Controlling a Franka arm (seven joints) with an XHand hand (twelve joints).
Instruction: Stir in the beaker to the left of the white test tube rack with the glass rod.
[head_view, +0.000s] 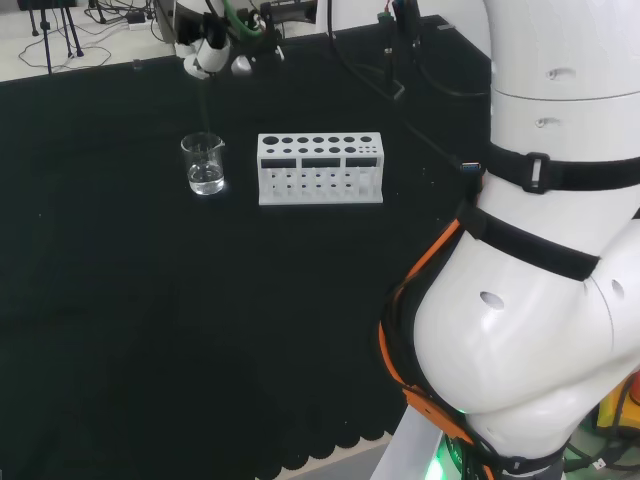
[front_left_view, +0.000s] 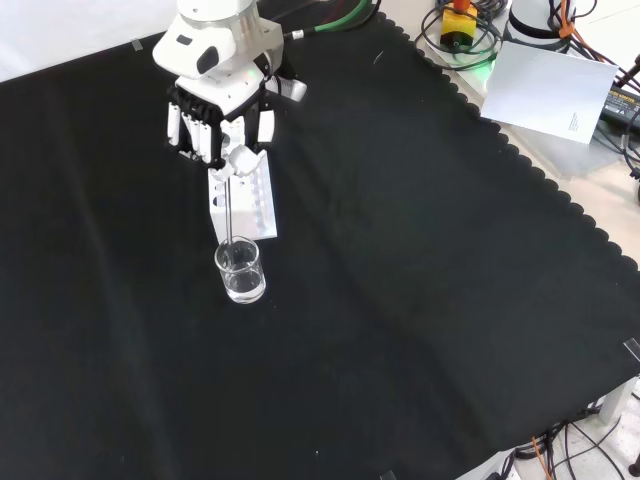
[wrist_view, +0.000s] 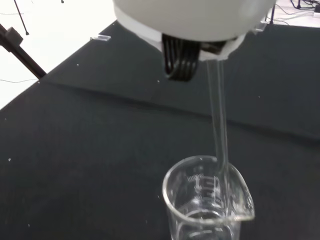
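A clear glass beaker (head_view: 204, 164) with a little clear liquid stands on the black cloth, left of the white test tube rack (head_view: 320, 168) in the head view. The hand (front_left_view: 218, 118) hangs above the beaker (front_left_view: 241, 271), its fingers curled on a thin glass rod (front_left_view: 233, 205) held about upright. In the wrist view the glass rod (wrist_view: 219, 115) runs down from the hand (wrist_view: 200, 20) and its lower end dips inside the beaker (wrist_view: 207, 202) near the rim. In the front view the rack (front_left_view: 243, 198) lies just behind the beaker.
Black cloth (front_left_view: 420, 300) spreads wide around the beaker on every side. Cables and gear (front_left_view: 470, 30) lie beyond the cloth's far right edge in the front view. The arm's white links (head_view: 545, 240) stand at the right of the head view.
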